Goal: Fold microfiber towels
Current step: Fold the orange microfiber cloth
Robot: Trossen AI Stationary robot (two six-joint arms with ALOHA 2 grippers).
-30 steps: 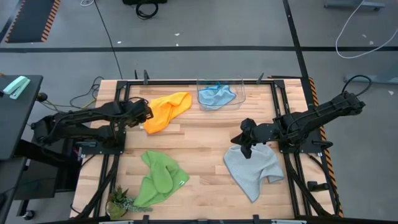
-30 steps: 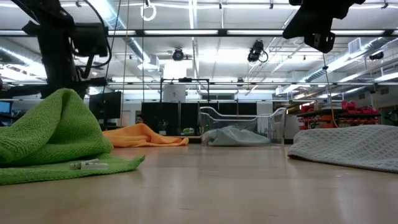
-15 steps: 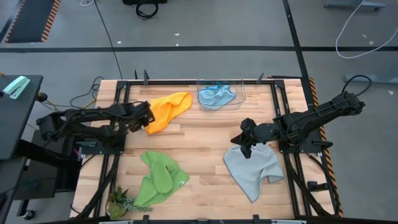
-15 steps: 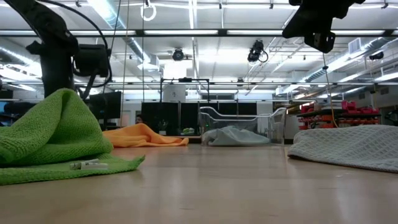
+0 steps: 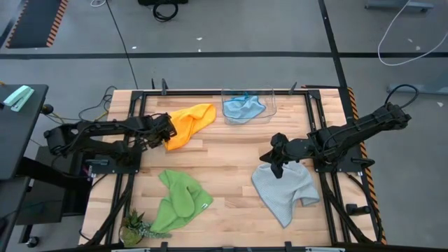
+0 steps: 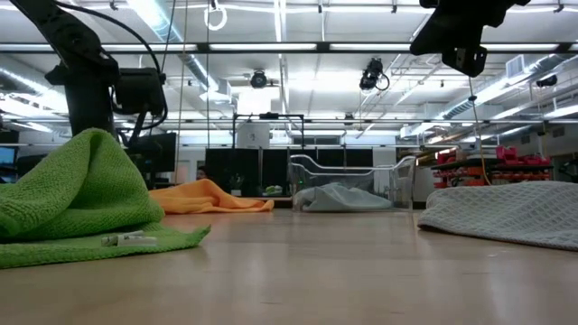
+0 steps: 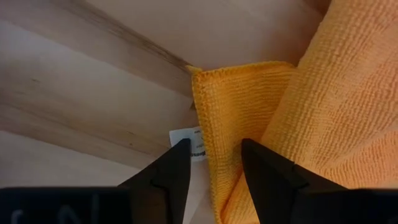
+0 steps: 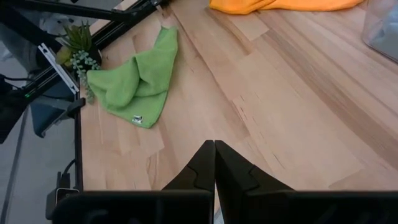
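The yellow-orange towel [image 5: 187,122] lies crumpled at the table's far left. My left gripper [image 5: 166,134] points down over its near-left corner. In the left wrist view the gripper [image 7: 211,149] is open, its fingers astride the towel's hemmed edge [image 7: 202,118] beside a white tag [image 7: 189,142]. The grey towel [image 5: 285,190] lies spread at the near right. My right gripper [image 5: 278,162] hangs shut above its far-left corner, well clear of it in the low view [image 6: 461,56]. The green towel [image 5: 178,199] lies bunched at the near left. The light blue towel [image 5: 243,107] rests in a clear bin. My left gripper comes from above with one finger [image 7: 177,165] over the white tag and bare wood and the other finger [image 7: 267,165] over the orange cloth. I cannot tell whether the tips touch the towel.
A clear plastic bin [image 5: 271,103] stands at the table's far edge, middle. A small potted plant [image 5: 136,227] sits at the near left corner. Bare wood [image 5: 231,150] lies open in the table's middle. Black frame rails run along both sides.
My left gripper has come down toward the yellow-orange towel's near-left corner and shifted slightly toward the table's near edge. The towels have not moved.
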